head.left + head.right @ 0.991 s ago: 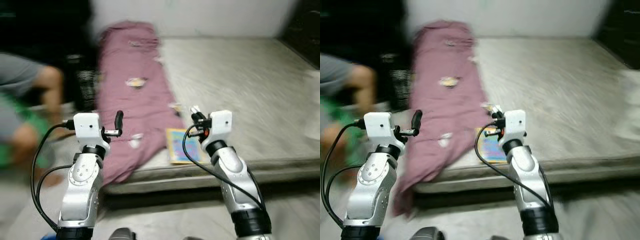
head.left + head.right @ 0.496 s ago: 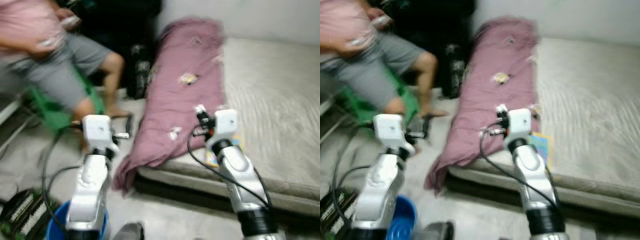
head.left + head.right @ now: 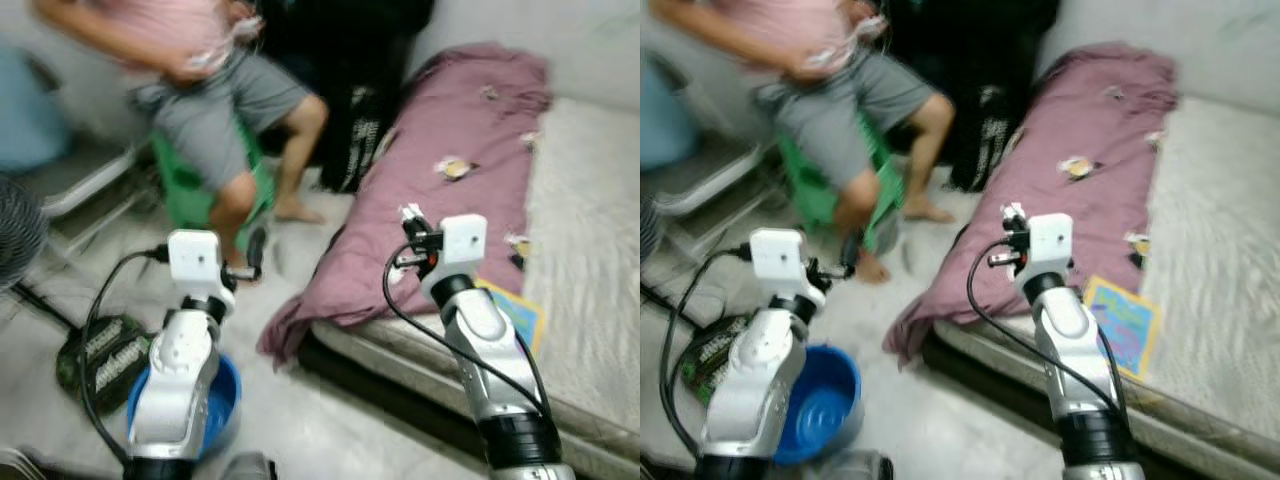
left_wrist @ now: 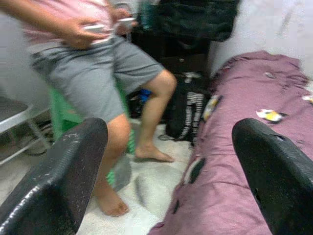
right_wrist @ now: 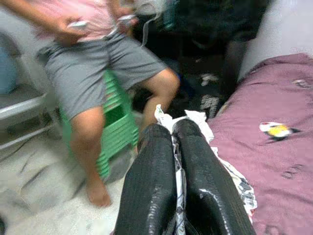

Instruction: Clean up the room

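Right gripper point(image 5: 175, 161) clamped on a white wrapper point(image 5: 195, 120), raised beside the blanket point(image 3: 450, 200); left gripper point(image 4: 166, 161) spread, empty, above the blue bin point(image 3: 825, 400); risk: thin scrap slipping free mid-carry near the seated person point(image 3: 215, 110).

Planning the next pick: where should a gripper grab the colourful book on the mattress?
Judging by its pose, the book's edge nearest the mattress border, from the floor side: it lies flat close to that border, so fingers could slide beneath.

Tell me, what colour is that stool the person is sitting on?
Green; the stool shows best in the right wrist view, under the seated person.
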